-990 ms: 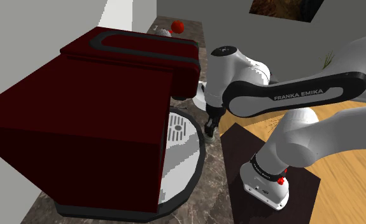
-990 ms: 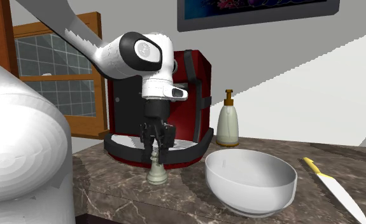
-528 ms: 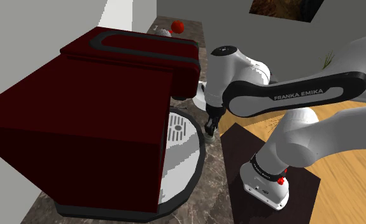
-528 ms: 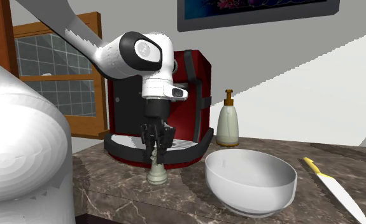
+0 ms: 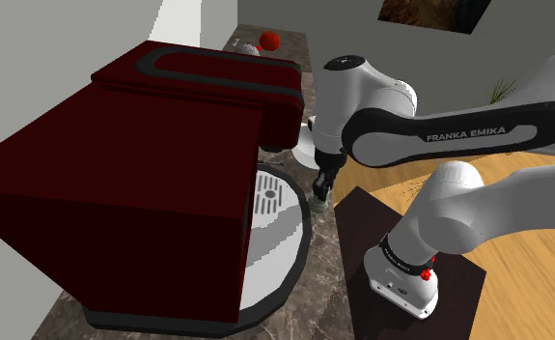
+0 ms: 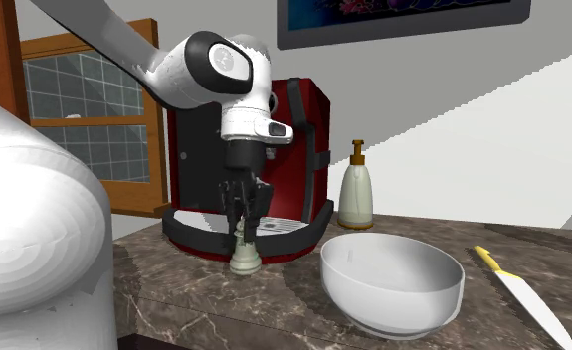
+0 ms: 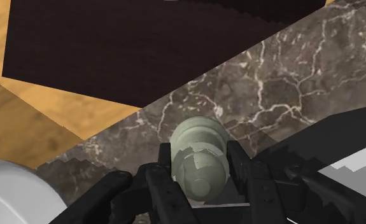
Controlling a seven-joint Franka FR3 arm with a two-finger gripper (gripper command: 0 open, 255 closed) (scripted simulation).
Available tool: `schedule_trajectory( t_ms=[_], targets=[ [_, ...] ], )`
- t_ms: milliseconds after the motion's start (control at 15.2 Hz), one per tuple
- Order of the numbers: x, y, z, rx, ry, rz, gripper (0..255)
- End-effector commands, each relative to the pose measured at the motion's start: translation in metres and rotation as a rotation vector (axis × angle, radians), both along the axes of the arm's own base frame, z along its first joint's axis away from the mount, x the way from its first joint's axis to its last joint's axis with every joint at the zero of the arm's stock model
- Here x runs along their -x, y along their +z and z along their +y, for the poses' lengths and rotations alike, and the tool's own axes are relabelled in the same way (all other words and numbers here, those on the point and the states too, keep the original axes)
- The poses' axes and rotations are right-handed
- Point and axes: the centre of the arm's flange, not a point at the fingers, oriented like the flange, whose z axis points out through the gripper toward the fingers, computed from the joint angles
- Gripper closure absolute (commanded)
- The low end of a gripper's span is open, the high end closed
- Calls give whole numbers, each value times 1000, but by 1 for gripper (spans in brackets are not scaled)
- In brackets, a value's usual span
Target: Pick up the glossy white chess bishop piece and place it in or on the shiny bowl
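Presently on the bench (image 6: 303, 310), a dark marbled slab with pale veins:

Chess bishop (image 6: 245, 257): pale, faintly greenish white with a soft sheen. It has a round stepped base, a narrow waist and a rounded head. It stands upright near the bench edge that faces the robot's stand, just before the drip tray of the red coffee machine (image 6: 298, 149). Whether its base touches the bench cannot be told. It also shows from above (image 7: 199, 137), with bench beneath.

Gripper (image 6: 245, 231): all black and pointing straight down. Its fingers (image 7: 165, 167) are drawn in on the bishop's head, one on each side, clasping it.

Bowl (image 6: 393, 298): plain white, deep and round-walled. It sits near the bishop along the same edge, apart from it.

Soap bottle (image 6: 355, 194): cream with a brown pump, toward the wall-side edge.

Knife (image 6: 517, 293): yellow handle and pale blade, beyond the bowl.
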Motion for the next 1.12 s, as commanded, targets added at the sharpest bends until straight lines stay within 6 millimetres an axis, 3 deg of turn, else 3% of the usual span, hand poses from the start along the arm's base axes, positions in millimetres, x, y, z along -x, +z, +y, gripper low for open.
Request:
schedule_trajectory(
  t_ms=[0, 1056],
  targets=[
    [0, 11, -1, 0, 0, 0, 255],
    [0, 95, -1, 0, 0, 0, 255]
  ],
)
